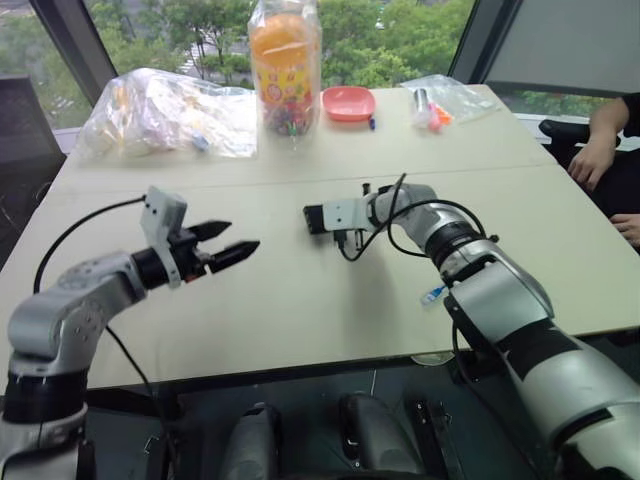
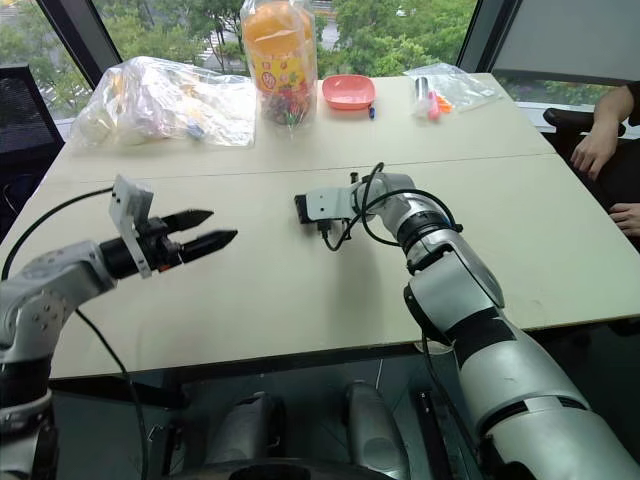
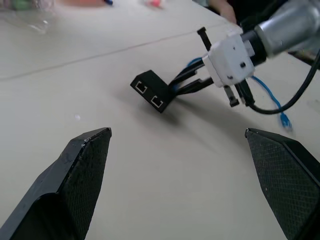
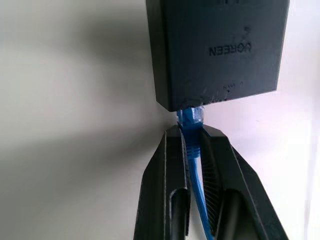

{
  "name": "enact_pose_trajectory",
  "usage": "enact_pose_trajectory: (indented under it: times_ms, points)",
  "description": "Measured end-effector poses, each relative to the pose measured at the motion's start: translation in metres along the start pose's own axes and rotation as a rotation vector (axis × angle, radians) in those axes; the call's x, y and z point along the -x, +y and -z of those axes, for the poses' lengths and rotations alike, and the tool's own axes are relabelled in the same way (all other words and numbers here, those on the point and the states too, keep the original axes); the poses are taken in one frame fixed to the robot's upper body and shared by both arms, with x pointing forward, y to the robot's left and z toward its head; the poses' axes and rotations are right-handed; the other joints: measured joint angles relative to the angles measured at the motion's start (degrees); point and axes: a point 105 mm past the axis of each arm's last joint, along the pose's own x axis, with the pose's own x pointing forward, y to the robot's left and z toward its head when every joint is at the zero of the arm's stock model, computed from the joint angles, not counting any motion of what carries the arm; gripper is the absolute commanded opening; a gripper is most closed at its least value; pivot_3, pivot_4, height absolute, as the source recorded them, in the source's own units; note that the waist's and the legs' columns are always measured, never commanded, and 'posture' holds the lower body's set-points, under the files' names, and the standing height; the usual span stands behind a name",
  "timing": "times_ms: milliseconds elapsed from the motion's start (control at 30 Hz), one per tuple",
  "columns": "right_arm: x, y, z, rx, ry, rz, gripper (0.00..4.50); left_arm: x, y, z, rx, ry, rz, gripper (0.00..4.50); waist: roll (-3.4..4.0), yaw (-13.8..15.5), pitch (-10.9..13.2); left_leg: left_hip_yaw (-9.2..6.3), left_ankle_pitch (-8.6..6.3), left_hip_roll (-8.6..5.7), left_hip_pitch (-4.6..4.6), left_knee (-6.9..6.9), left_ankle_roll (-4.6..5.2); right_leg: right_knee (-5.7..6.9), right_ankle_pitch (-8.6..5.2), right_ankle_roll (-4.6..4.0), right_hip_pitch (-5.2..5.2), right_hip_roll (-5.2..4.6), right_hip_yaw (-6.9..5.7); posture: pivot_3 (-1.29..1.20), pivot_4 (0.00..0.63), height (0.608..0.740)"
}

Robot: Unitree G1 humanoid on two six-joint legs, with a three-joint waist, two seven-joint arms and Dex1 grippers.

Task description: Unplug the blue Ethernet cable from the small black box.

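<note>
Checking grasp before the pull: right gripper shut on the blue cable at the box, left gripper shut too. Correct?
Not quite. The left gripper is open, fingers wide apart in the left wrist view. The right gripper is indeed shut on the blue Ethernet cable right at the small black box.

Open table lies between the left hand and the box, nothing standing in that stretch. The right hand, pinched on the cable, blocks the box's plug side. A jar, bags and a pink dish crowd the far edge; a person's hand rests at the right rim.
</note>
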Motion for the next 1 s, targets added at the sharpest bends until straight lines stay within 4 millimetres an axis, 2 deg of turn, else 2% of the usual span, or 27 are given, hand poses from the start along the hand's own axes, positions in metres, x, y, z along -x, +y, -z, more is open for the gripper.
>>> enact_pose_trajectory:
  times_ms: [100,200,300,367,500,600,800,967,1000]
  points:
    - [0.021,-0.001,0.008,0.05,-0.048,0.156,0.16,-0.025,0.017,-0.025,0.114,-0.105,0.019,4.5,-0.01,0.98,0.01,0.04,0.01,-0.04,-0.45,0.03,0.01,0.05,0.03,0.47,-0.35,-0.01,0.02,0.0,0.15,0.74]
    - [0.032,-0.004,-0.014,0.124,-0.113,0.298,0.16,-0.047,0.014,-0.037,0.142,-0.098,0.106,4.5,0.03,0.47,0.04,0.17,-0.06,-0.06,-0.51,-0.02,0.09,0.01,-0.01,0.6,-0.49,-0.02,0.17,0.0,0.15,0.74]
    - [0.047,-0.021,-0.019,0.146,-0.107,0.426,0.16,-0.074,0.01,-0.039,0.176,-0.074,0.185,4.5,0.02,0.52,0.06,0.2,-0.08,-0.06,-0.47,-0.02,0.12,0.01,-0.03,0.6,-0.48,0.03,0.22,0.0,0.15,0.74]
    - [0.058,-0.035,-0.021,0.159,-0.095,0.534,0.16,-0.099,0.003,-0.039,0.168,-0.047,0.248,4.5,0.01,0.76,0.07,0.21,-0.08,-0.07,-0.47,0.01,0.12,-0.02,-0.15,0.39,-0.45,0.04,0.21,0.0,0.15,0.74]
    - [0.062,-0.042,-0.027,0.169,-0.09,0.609,0.16,-0.13,-0.011,-0.029,0.118,-0.021,0.296,4.5,0.0,0.55,0.07,0.3,-0.08,-0.09,-0.42,0.1,0.12,-0.05,-0.15,0.36,-0.38,0.01,0.33,0.0,0.15,0.74]
    - [0.062,-0.043,-0.025,0.164,-0.07,0.613,0.16,-0.142,-0.012,-0.022,0.102,-0.016,0.288,4.5,-0.03,0.38,0.09,0.32,-0.09,-0.08,-0.42,0.05,0.13,-0.02,-0.14,0.38,-0.42,0.03,0.38,0.0,0.15,0.74]
    - [0.059,-0.04,-0.029,0.157,-0.061,0.604,0.16,-0.157,-0.021,-0.04,0.028,-0.076,0.295,4.5,-0.05,0.63,0.11,0.33,-0.12,-0.08,-0.43,0.02,0.18,-0.06,-0.09,0.56,-0.43,0.02,0.38,0.0,0.15,0.74]
    - [0.054,-0.026,-0.037,0.147,-0.071,0.572,0.16,-0.161,-0.022,-0.03,0.071,-0.06,0.302,4.5,-0.06,0.57,0.11,0.32,-0.12,-0.08,-0.44,0.04,0.19,-0.04,-0.08,0.57,-0.43,0.03,0.37,0.0,0.15,0.74]
    - [0.053,-0.024,-0.038,0.147,-0.073,0.567,0.11,-0.162,-0.023,-0.031,0.071,-0.059,0.306,4.23,-0.06,0.59,0.11,0.32,-0.12,-0.08,-0.43,0.05,0.19,-0.03,-0.08,0.56,-0.43,0.03,0.37,0.0,0.15,0.74]
